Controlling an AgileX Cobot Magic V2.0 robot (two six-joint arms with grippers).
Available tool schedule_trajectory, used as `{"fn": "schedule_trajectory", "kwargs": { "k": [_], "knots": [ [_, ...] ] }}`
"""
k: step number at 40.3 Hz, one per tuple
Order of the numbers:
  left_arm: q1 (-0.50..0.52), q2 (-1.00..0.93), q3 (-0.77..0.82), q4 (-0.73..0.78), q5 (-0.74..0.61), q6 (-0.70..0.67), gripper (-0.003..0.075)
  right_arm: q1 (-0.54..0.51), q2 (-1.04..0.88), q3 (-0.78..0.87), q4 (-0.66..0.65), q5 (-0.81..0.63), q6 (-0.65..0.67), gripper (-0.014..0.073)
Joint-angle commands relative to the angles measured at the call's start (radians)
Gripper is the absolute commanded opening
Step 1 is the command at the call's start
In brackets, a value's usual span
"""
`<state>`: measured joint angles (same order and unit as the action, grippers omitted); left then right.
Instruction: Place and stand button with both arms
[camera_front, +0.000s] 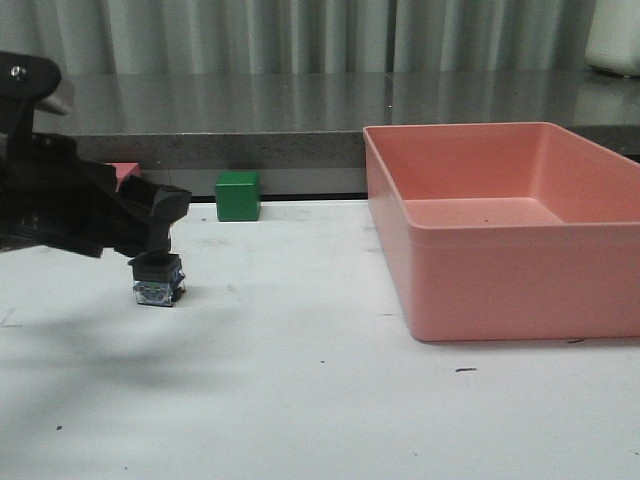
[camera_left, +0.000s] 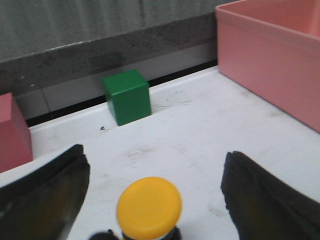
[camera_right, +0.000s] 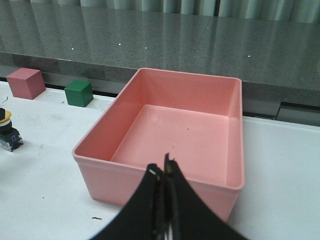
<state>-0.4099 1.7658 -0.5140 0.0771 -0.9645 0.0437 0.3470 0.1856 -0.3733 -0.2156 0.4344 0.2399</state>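
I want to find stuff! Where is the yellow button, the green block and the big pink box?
button (camera_left: 150, 207), left wrist view, on its yellow cap.
green block (camera_front: 237, 194), front view, on its front face.
pink box (camera_right: 165, 187), right wrist view, on its near wall.

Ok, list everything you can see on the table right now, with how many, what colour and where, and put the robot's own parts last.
button: one, yellow cap on black body, upright on the table's left side, between the left gripper's open fingers
cube: one, green, at the table's back edge, behind the button
block: one, pink, back left, beside the green cube
bin: one, pink, empty, right side
table: one, white
left gripper: black, open around the button
right gripper: black, shut, above the bin's near wall
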Motion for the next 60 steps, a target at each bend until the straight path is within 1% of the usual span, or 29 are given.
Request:
{"fn": "schedule_trajectory", "kwargs": {
  "k": [1, 5, 11, 14, 16, 18, 22, 25, 29, 36, 42, 44, 49, 60],
  "knots": [
    [-0.038, -0.135, -0.008, -0.043, 0.066, -0.044, 0.0537, -0.007, 0.009, -0.025, -0.019, -0.082, -0.009, -0.0067],
    [-0.052, -0.253, -0.019, -0.163, 0.238, -0.092, 0.0537, -0.007, 0.009, -0.025, -0.019, -0.082, -0.009, -0.0067],
    [-0.052, -0.420, -0.023, -0.168, 0.468, -0.092, 0.0531, -0.007, 0.009, -0.025, -0.019, -0.082, -0.009, -0.0067],
    [-0.052, -0.499, -0.023, -0.168, 0.586, -0.092, 0.0507, -0.007, 0.009, -0.025, -0.019, -0.082, -0.009, -0.0067],
    [-0.052, -0.562, -0.023, -0.168, 0.658, -0.092, 0.0463, -0.007, 0.009, -0.025, -0.019, -0.082, -0.009, -0.0067],
    [-0.052, -0.620, -0.023, -0.168, 0.719, -0.092, 0.0399, -0.007, 0.009, -0.025, -0.019, -0.082, -0.009, -0.0067],
    [-0.052, -0.742, -0.023, -0.168, 0.838, -0.092, 0.0225, -0.007, 0.009, -0.025, -0.019, -0.082, -0.009, -0.0067],
    [-0.052, -0.832, -0.023, -0.168, 0.903, -0.092, 0.0109, -0.007, 0.009, -0.025, -0.019, -0.082, -0.009, -0.0067],
    [-0.052, -0.947, -0.023, -0.166, 0.979, -0.092, -0.0021, -0.007, 0.009, -0.025, -0.019, -0.082, -0.009, -0.0067],
    [-0.052, -1.141, -0.023, -0.158, 1.153, -0.092, -0.0020, -0.007, 0.009, -0.025, -0.019, -0.082, -0.009, -0.0067],
    [-0.052, -1.272, -0.023, -0.158, 1.325, -0.092, -0.0020, -0.007, 0.009, -0.025, -0.019, -0.082, -0.009, -0.0067],
    [-0.052, -1.307, -0.023, -0.158, 1.360, -0.092, -0.0020, -0.007, 0.009, -0.025, -0.019, -0.082, -0.009, -0.0067],
    [-0.052, -1.372, -0.023, -0.158, 1.382, -0.092, -0.0020, -0.007, 0.009, -0.025, -0.019, -0.082, -0.009, -0.0067],
    [-0.052, -1.383, -0.023, -0.158, 1.385, -0.092, -0.0020, -0.007, 0.009, -0.025, -0.019, -0.082, -0.009, -0.0067]
  ]
}}
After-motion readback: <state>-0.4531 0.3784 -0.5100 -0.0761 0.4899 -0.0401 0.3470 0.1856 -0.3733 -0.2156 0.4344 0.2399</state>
